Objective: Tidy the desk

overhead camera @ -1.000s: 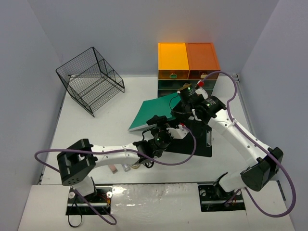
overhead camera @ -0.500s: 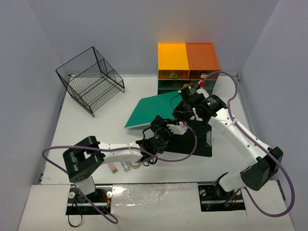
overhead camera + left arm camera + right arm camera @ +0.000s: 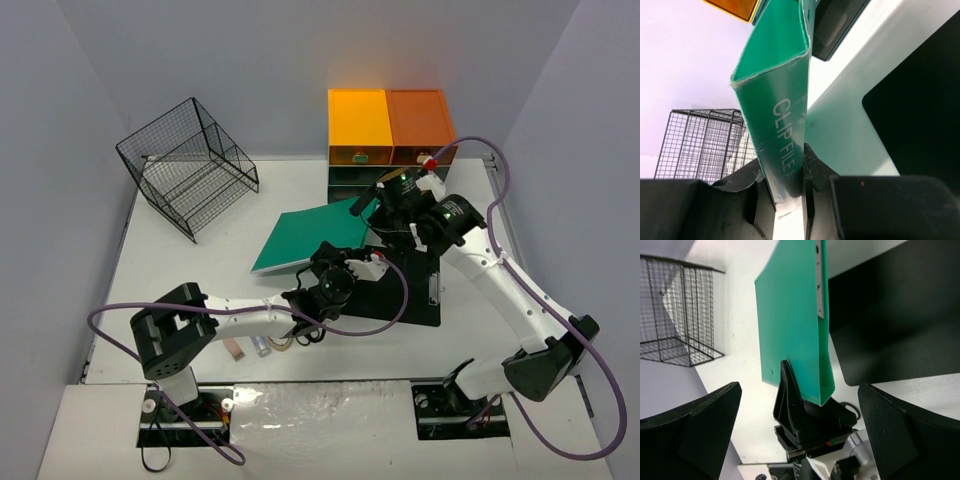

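A green clip file [image 3: 308, 237] hangs tilted over the white desk [image 3: 190, 280]. My left gripper [image 3: 328, 258] is shut on its near corner. In the left wrist view the clip file [image 3: 777, 90] stands pinched between my fingers [image 3: 812, 172]. My right gripper [image 3: 385, 203] is open beside the file's far right corner, not touching it. From the right wrist the file [image 3: 790, 315] runs away from me, my right gripper [image 3: 800, 390] spread wide on either side, and the left gripper [image 3: 807, 412] clamps the file's lower end.
A black mat [image 3: 405, 292] lies under both grippers. An orange-topped drawer unit [image 3: 390, 128] stands at the back and a black wire basket [image 3: 188, 165] at the back left. Small items [image 3: 247, 347] lie near the left arm's base.
My left gripper closed on the file's near corner. My right gripper opened, let go of the far corner and drew back to the right. The file shifted slightly left.
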Motion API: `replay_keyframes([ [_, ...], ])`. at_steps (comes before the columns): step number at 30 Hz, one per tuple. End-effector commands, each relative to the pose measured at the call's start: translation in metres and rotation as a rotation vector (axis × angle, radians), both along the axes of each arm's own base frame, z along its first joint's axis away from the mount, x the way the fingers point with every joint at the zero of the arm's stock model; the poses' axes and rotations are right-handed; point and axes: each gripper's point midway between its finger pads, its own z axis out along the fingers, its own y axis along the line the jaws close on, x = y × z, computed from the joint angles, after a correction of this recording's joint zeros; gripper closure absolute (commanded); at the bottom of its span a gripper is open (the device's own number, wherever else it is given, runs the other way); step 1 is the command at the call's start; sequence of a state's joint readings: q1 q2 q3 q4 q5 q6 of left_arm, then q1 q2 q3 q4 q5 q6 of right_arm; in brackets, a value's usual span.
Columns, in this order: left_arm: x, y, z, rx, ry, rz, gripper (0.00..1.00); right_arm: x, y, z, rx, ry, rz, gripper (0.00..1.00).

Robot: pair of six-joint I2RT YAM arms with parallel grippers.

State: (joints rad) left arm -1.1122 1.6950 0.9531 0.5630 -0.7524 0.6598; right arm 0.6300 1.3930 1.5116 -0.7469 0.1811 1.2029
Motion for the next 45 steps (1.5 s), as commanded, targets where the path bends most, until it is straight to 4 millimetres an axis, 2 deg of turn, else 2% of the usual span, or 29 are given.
replay_keyframes([
  [1, 0.004, 0.010, 0.065, -0.172, -0.075, 0.094, 1.00, 0.004, -0.036, 0.041, -0.038, -0.131, -0.148, 0.00],
  [8, -0.002, 0.039, 0.108, -0.217, -0.065, 0.205, 1.00, 0.014, -0.067, 0.036, -0.091, -0.124, -0.220, 0.00],
  [10, -0.007, 0.048, 0.135, -0.259, -0.065, 0.214, 1.00, 0.016, -0.072, 0.032, -0.118, -0.116, -0.208, 0.00],
  [12, -0.008, 0.060, 0.151, -0.273, -0.056, 0.220, 1.00, 0.017, -0.076, 0.029, -0.137, -0.112, -0.209, 0.00],
  [14, -0.008, 0.071, 0.177, -0.315, -0.056, 0.220, 1.00, 0.017, -0.078, 0.022, -0.152, -0.101, -0.204, 0.00],
  [16, -0.006, 0.081, 0.186, -0.311, -0.048, 0.231, 1.00, 0.016, -0.079, 0.018, -0.151, -0.101, -0.202, 0.00],
  [18, -0.004, 0.095, 0.208, -0.305, -0.046, 0.247, 1.00, 0.017, -0.078, 0.015, -0.137, -0.115, -0.196, 0.00],
  [21, 0.010, 0.117, 0.228, -0.317, -0.051, 0.284, 1.00, 0.017, -0.078, 0.003, -0.134, -0.107, -0.172, 0.00],
  [23, 0.015, 0.124, 0.244, -0.350, -0.044, 0.273, 1.00, 0.018, -0.075, -0.002, -0.124, -0.109, -0.145, 0.00],
  [25, 0.024, 0.142, 0.259, -0.380, -0.045, 0.297, 1.00, 0.021, -0.071, -0.004, -0.111, -0.123, -0.127, 0.00],
  [29, 0.050, 0.159, 0.269, -0.410, 0.006, 0.270, 1.00, 0.024, -0.064, -0.018, -0.088, -0.121, -0.085, 0.00],
  [33, 0.074, 0.197, 0.274, -0.488, 0.071, 0.286, 1.00, 0.031, -0.057, -0.021, -0.083, -0.132, -0.045, 0.00],
  [34, 0.079, 0.202, 0.281, -0.509, 0.069, 0.284, 1.00, 0.032, -0.057, -0.022, -0.087, -0.132, -0.035, 0.00],
  [40, 0.113, 0.247, 0.272, -0.626, 0.171, 0.274, 1.00, 0.039, -0.052, -0.021, -0.086, -0.140, 0.012, 0.00],
  [42, 0.119, 0.253, 0.275, -0.675, 0.177, 0.241, 1.00, 0.041, -0.051, -0.021, -0.100, -0.143, 0.032, 0.00],
  [45, 0.123, 0.252, 0.279, -0.717, 0.178, 0.179, 1.00, 0.041, -0.051, -0.023, -0.108, -0.137, 0.052, 0.00],
])
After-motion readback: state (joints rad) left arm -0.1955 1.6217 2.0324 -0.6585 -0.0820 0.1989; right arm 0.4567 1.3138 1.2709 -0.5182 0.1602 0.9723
